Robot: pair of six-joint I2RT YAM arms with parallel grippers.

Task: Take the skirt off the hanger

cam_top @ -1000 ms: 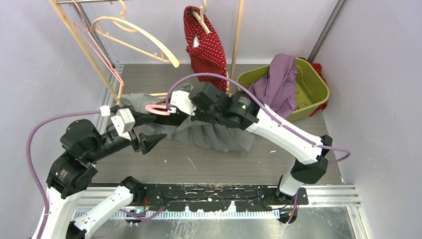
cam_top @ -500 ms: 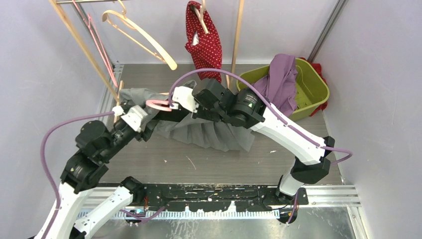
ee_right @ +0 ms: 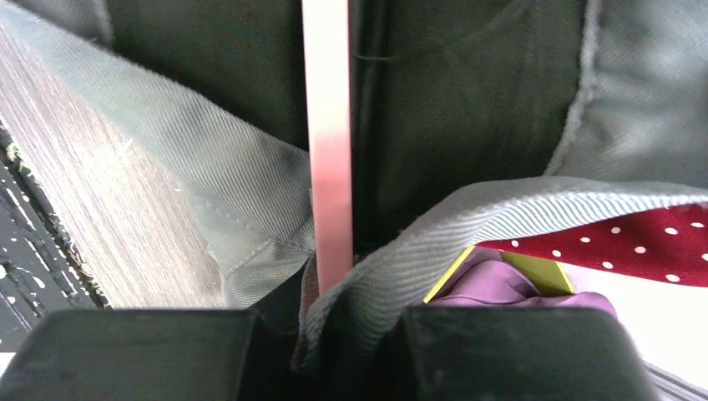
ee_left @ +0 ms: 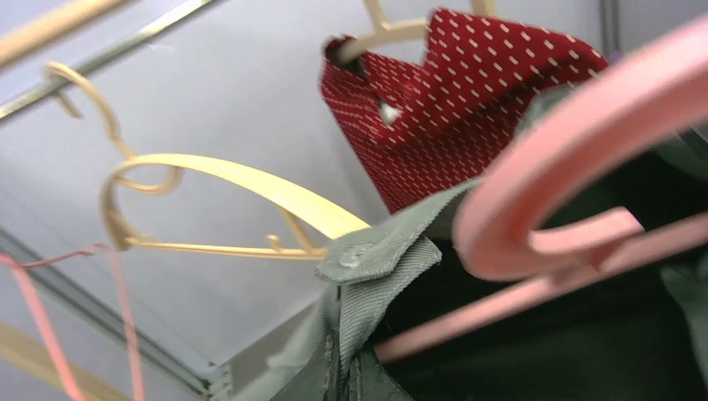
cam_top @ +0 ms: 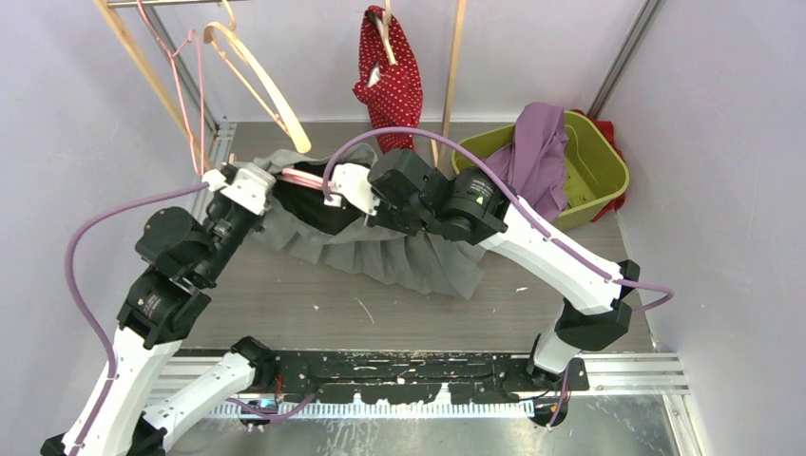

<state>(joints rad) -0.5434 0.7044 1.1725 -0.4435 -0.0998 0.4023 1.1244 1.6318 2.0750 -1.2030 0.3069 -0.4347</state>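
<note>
A grey pleated skirt (cam_top: 399, 255) hangs above the table, its waistband raised between my two grippers. A pink hanger (cam_top: 302, 178) runs through the waistband. My left gripper (cam_top: 273, 186) is shut on the waistband's left end; in the left wrist view the snap-button tab (ee_left: 367, 255) rises from my left gripper (ee_left: 345, 386), with the pink hanger (ee_left: 576, 159) just right of it. My right gripper (cam_top: 331, 201) is shut on the hanger's bar (ee_right: 327, 142) together with a fold of waistband (ee_right: 401, 242). That bar drops between the black fingers (ee_right: 125, 351) of my right gripper (ee_right: 351, 334).
Wooden hangers (cam_top: 261, 81) and a thin pink hanger (cam_top: 185, 90) hang from the rack at back left. A red dotted garment (cam_top: 390, 76) hangs at back centre. A green bin (cam_top: 599, 166) with purple cloth (cam_top: 534, 152) stands at right.
My left gripper has moved up and forward from open beside the skirt to the waistband's left end and shut on it. The waistband has lifted. The wooden hanger has swung left.
</note>
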